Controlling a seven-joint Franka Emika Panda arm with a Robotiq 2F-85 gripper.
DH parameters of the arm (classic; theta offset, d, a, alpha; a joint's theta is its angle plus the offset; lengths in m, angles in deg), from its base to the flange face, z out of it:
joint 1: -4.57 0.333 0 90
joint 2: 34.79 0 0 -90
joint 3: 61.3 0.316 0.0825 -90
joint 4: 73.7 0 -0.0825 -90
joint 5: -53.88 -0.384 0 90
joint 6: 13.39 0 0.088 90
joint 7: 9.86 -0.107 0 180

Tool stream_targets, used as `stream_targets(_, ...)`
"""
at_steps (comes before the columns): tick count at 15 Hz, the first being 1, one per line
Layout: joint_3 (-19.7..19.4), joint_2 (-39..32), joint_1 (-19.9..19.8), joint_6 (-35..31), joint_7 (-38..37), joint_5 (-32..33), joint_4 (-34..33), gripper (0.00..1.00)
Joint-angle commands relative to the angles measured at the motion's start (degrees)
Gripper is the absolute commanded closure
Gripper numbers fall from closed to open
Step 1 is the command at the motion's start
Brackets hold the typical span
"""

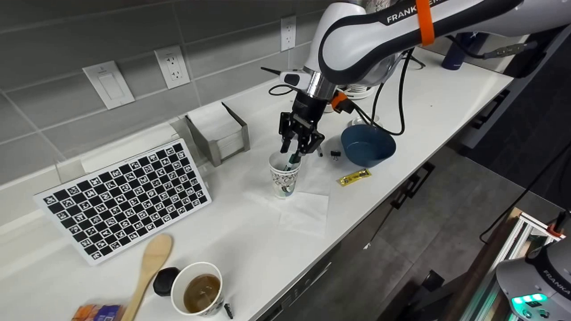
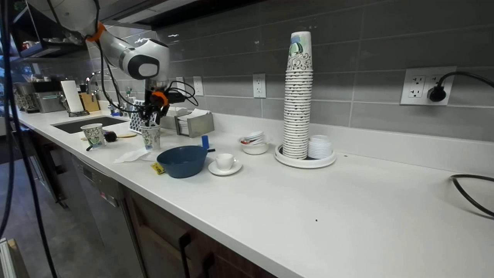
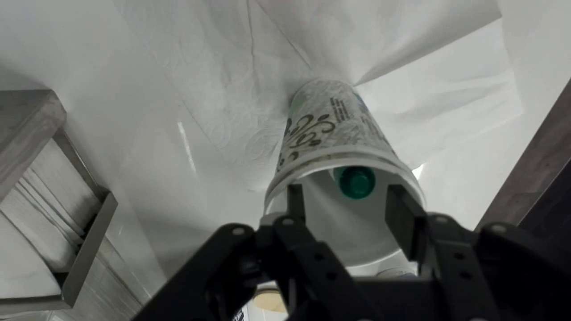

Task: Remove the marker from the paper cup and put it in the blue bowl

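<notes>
Just by my spread fingers (image 3: 403, 218), the marker (image 3: 356, 182) is leaning inside the cup (image 3: 330, 131); closing off-centre, I'd be risking pinching the cup too and toppling it

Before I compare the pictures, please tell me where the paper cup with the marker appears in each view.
In an exterior view, the paper cup is at the centre.
In an exterior view, the cup is left of centre, near the blue bowl.
In the wrist view, the cup is slightly right of centre.
Shared landmark: the metal napkin holder, in all views.
</notes>
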Motion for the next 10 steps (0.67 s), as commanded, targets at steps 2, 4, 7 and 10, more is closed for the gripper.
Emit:
stream_targets(2, 0.5, 0.8, -0.3, -1.0, 1.4, 3.5, 1.6, 0.57)
stream_targets(4, 0.6, 1.1, -0.2, -1.0, 1.9, 4.9, 2.3, 0.60)
stream_targets(7, 0.8, 1.8, 0.0, -0.9, 3.1, 6.5, 3.0, 0.88)
stream_targets(10, 2.2, 4.3, 0.1, -0.6, 5.6, 5.6, 4.8, 0.97)
